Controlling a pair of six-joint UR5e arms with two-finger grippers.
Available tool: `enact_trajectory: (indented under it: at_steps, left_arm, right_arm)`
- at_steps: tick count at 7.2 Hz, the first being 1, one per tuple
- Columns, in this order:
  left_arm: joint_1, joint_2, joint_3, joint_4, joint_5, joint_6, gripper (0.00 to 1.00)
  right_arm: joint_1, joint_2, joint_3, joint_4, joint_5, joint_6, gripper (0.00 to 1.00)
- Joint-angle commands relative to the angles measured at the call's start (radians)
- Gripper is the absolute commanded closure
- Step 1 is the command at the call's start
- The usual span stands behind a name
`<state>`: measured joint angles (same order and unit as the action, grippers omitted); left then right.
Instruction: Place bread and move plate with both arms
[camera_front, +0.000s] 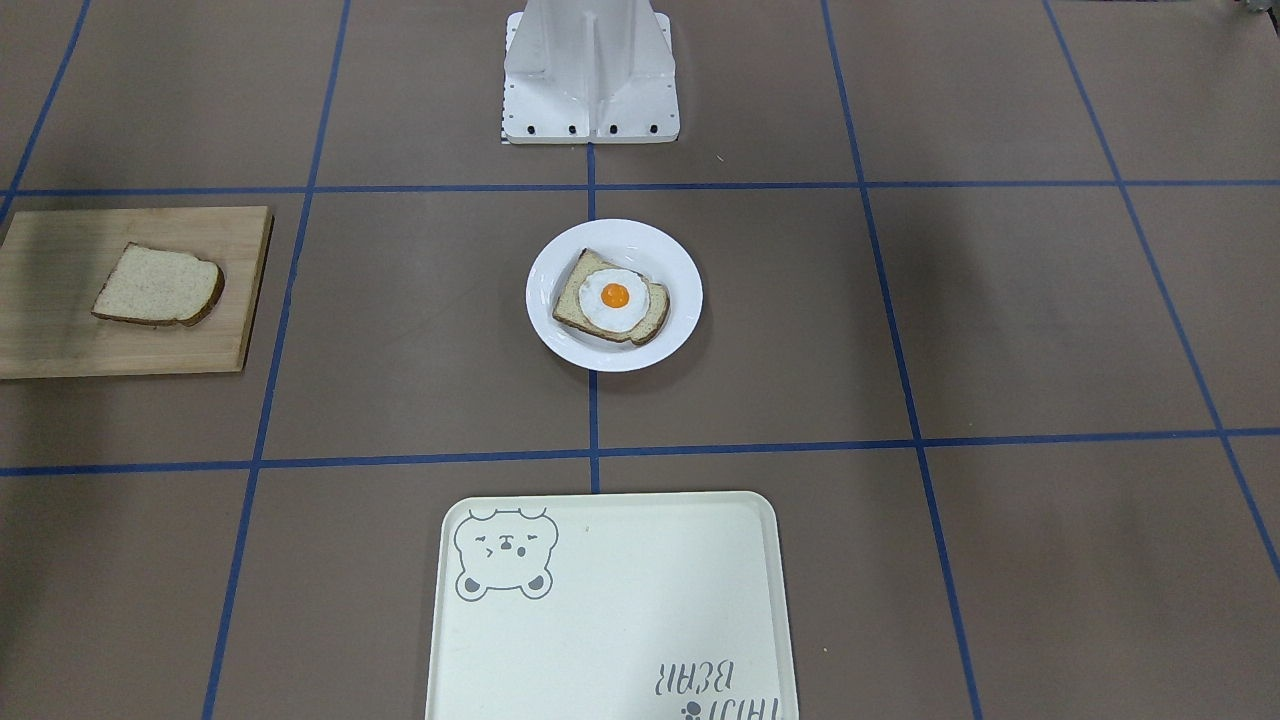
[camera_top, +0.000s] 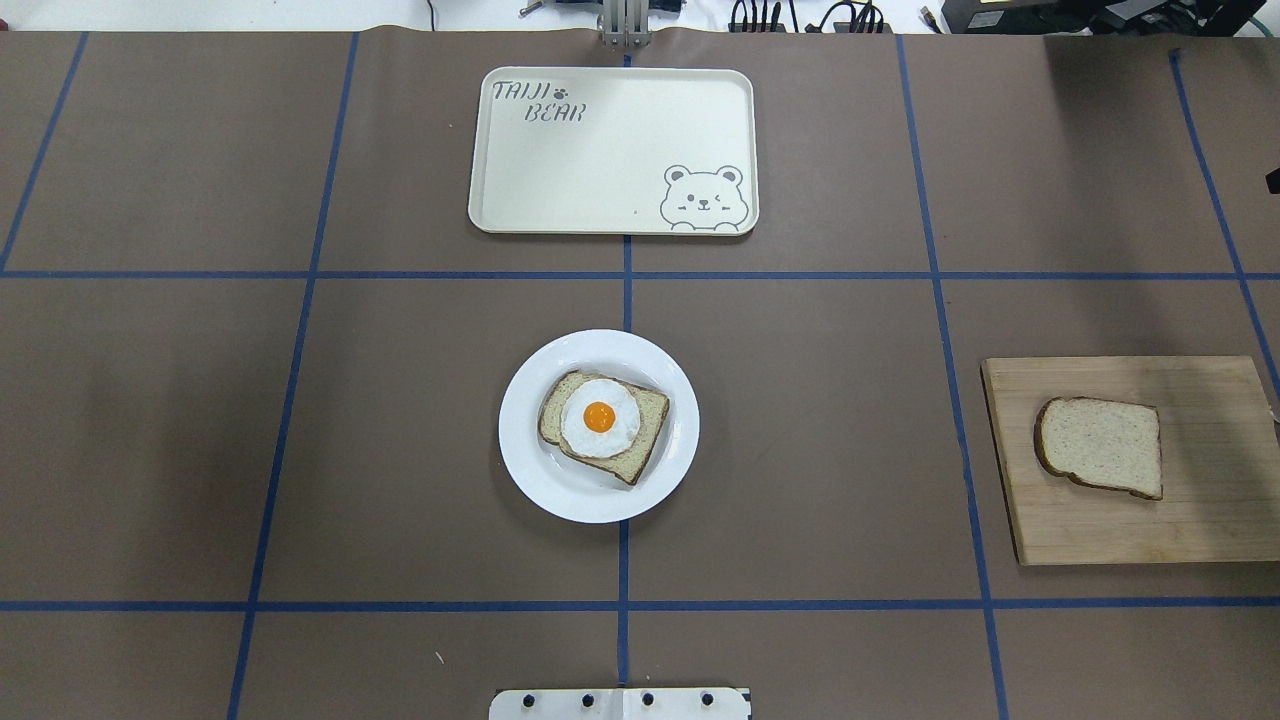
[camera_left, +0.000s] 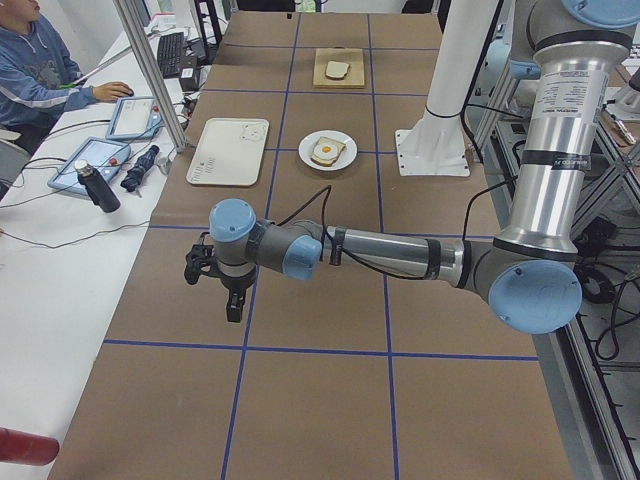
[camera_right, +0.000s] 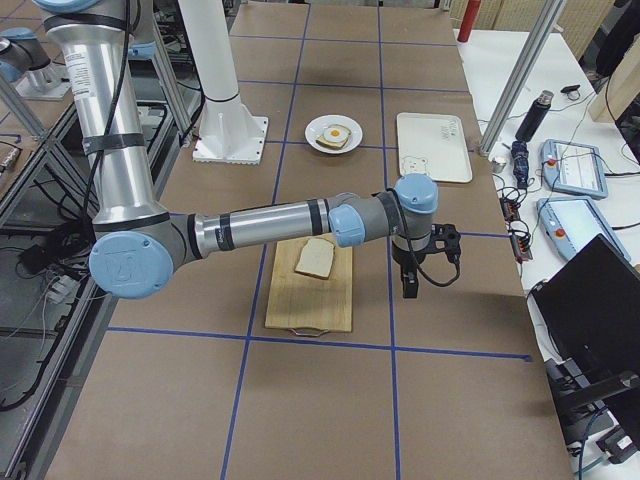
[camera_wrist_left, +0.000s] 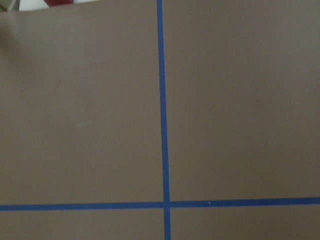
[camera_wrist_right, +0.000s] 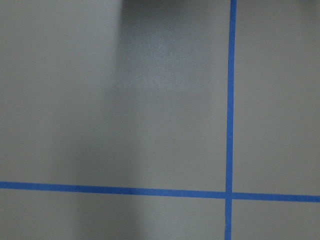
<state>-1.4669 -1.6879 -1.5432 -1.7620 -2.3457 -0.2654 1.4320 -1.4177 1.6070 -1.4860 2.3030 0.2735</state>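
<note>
Your bread (camera_top: 1100, 447) lies flat on the wooden board (camera_top: 1200, 530), overhead frame's right, likely staged for the right arm (camera_right: 260, 222); the plate (camera_top: 520, 462) sits centre for both. Left fingers (camera_left: 233, 308) and right fingers (camera_right: 408, 287): apart or together, you cannot tell.

A cream bear tray (camera_top: 610, 150), a wooden board (camera_top: 1200, 530) and a white stand (camera_front: 590, 70) sit apart on the brown table (camera_top: 200, 400).

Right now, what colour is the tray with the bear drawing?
The tray is cream with a grey bear drawing, clearest in the overhead view.
</note>
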Motion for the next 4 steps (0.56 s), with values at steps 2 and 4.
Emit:
enact_trajectory:
  at_steps: [2, 4]
  left_arm:
    - [-0.001, 0.02, 0.012, 0.001, -0.01, -0.004, 0.01]
    - [0.002, 0.08, -0.003, -0.078, -0.012, 0.003, 0.01]
  right_arm:
    - [0.002, -0.015, 0.031, -0.008, 0.012, 0.001, 0.0]
    - [-0.004, -0.027, 0.03, 0.012, 0.035, 0.0, 0.0]
